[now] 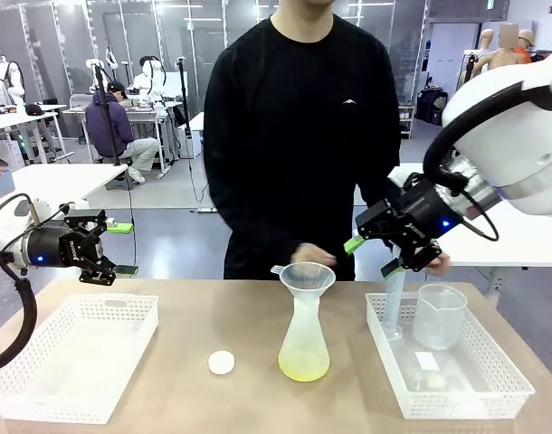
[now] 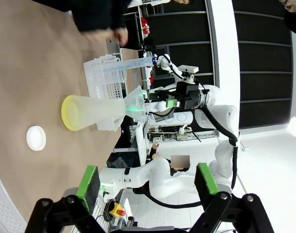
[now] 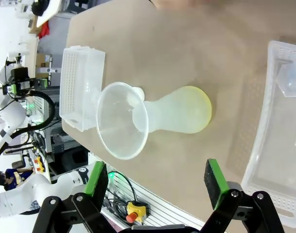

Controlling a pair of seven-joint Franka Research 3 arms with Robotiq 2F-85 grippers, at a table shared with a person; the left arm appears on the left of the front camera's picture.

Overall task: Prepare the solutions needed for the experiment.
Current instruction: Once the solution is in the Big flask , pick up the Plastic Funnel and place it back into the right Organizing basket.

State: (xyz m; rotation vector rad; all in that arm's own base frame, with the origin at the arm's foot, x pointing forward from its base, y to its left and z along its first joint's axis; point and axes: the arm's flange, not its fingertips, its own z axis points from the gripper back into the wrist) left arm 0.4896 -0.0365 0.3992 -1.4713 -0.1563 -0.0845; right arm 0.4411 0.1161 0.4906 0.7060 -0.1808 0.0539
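Observation:
A frosted conical flask (image 1: 305, 330) stands mid-table with a clear funnel (image 1: 305, 274) in its neck. The pale yellow-green solution (image 1: 304, 365) fills its bottom. It shows again as the solution (image 2: 69, 112) in the flask (image 2: 102, 111), and as the solution (image 3: 204, 114) below the funnel (image 3: 121, 127). My left gripper (image 1: 122, 249) hovers open above the left tray, holding nothing; my left gripper (image 2: 147, 179) has wide-apart pads. My right gripper (image 1: 371, 257) is open above the right tray's far left corner, and my right gripper (image 3: 156, 180) is empty.
A white basket tray (image 1: 72, 362) lies at the left. The right tray (image 1: 480, 389) holds a beaker (image 1: 439, 316) and a graduated cylinder (image 1: 395, 303). A white cap (image 1: 222, 363) lies left of the flask. The person's hand (image 1: 312, 255) moves behind the funnel.

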